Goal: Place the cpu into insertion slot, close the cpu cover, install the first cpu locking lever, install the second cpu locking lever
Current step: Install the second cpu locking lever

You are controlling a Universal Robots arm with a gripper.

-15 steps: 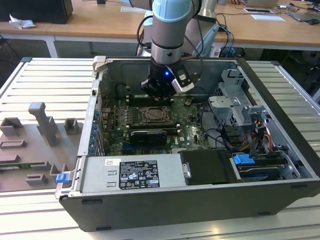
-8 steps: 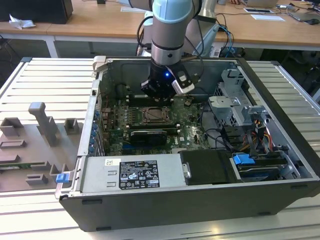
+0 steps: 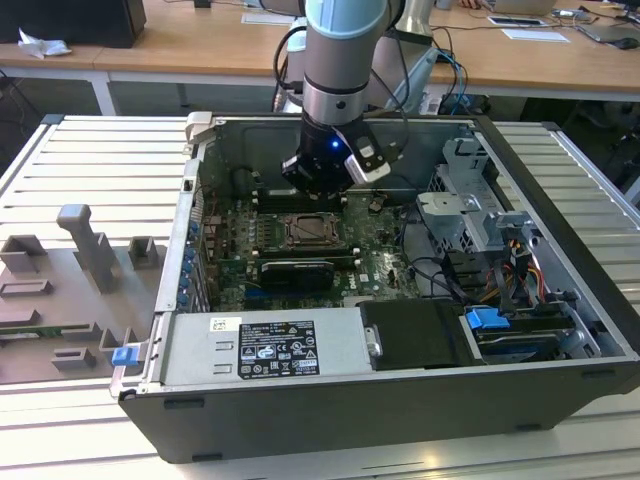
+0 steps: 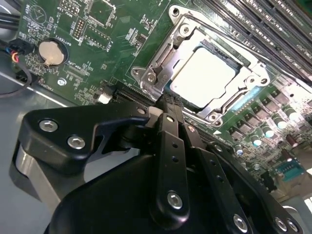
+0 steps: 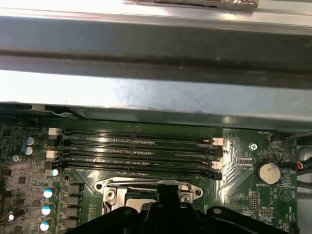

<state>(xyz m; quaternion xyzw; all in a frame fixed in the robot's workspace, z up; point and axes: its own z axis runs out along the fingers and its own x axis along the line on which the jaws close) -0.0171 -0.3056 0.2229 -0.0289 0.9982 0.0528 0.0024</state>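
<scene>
The cpu (image 4: pixel 202 78) lies flat in the insertion slot (image 3: pixel 305 232) on the green board, pale and square. The silvery cpu cover (image 4: pixel 183 29) is folded down around it, and the chip shows through its window. My gripper (image 4: pixel 168 101) is shut with nothing between its black fingers, and its tip is at the socket's edge, beside a corner of the cover frame. A thin metal locking lever (image 4: pixel 152 63) runs along that side of the socket. In the exterior view the gripper (image 3: pixel 325 185) hangs just above the socket, inside the open computer case. The first wrist view has the fingertips (image 5: pixel 165 192) over the socket's rim (image 5: pixel 109 187).
Long black memory slots (image 5: pixel 136 151) lie beside the socket, and the case wall (image 5: pixel 156 97) rises behind them. A coin battery (image 4: pixel 51 52) sits on the board. The power supply (image 3: pixel 265 345), drive cage (image 3: pixel 480 215) and cables crowd the case. Grey fixtures (image 3: pixel 70 270) stand on the exterior view's left.
</scene>
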